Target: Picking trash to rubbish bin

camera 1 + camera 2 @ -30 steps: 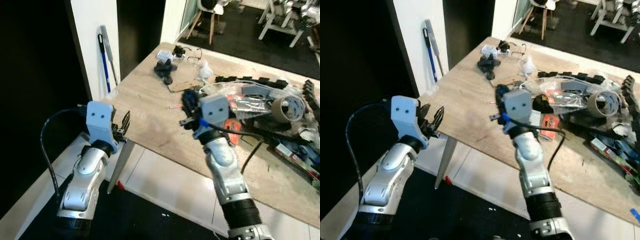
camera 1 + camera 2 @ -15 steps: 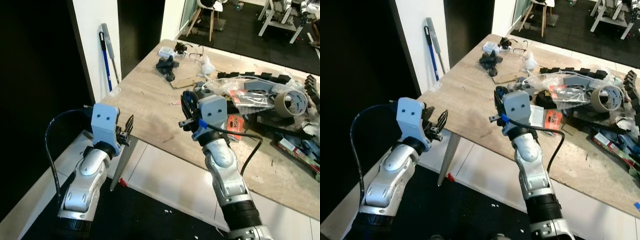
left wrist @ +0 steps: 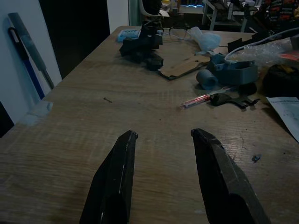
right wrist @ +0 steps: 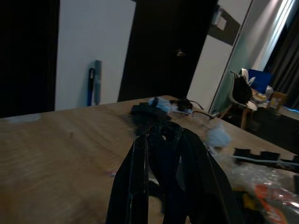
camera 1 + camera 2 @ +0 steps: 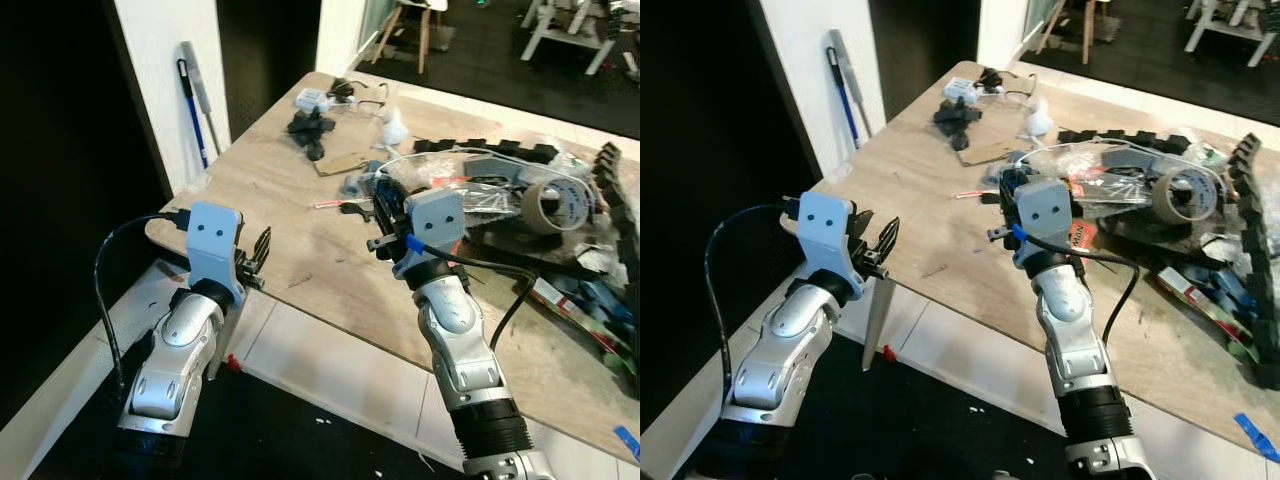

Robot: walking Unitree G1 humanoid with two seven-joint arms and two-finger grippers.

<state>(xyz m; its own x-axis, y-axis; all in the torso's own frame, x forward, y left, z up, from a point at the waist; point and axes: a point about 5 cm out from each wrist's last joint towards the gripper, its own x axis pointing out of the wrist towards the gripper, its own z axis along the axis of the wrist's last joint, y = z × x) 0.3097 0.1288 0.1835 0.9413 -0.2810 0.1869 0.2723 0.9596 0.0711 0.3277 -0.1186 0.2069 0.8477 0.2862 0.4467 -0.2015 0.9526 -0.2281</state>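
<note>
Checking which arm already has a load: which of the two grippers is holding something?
The right gripper, raised over the cluttered table, is clamped on a crumpled black object. The left gripper, at the table's near corner, is open with nothing between its fingers.

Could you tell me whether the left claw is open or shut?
Open: the left claw shows bare table between its two separated fingers.

You see a wooden table (image 5: 290, 215). On its far left lie black parts (image 5: 308, 128) and a cardboard piece (image 5: 340, 164); a roll of tape (image 5: 551, 205) sits in the clutter on the right, and a red pen (image 3: 202, 98) lies near the middle.
</note>
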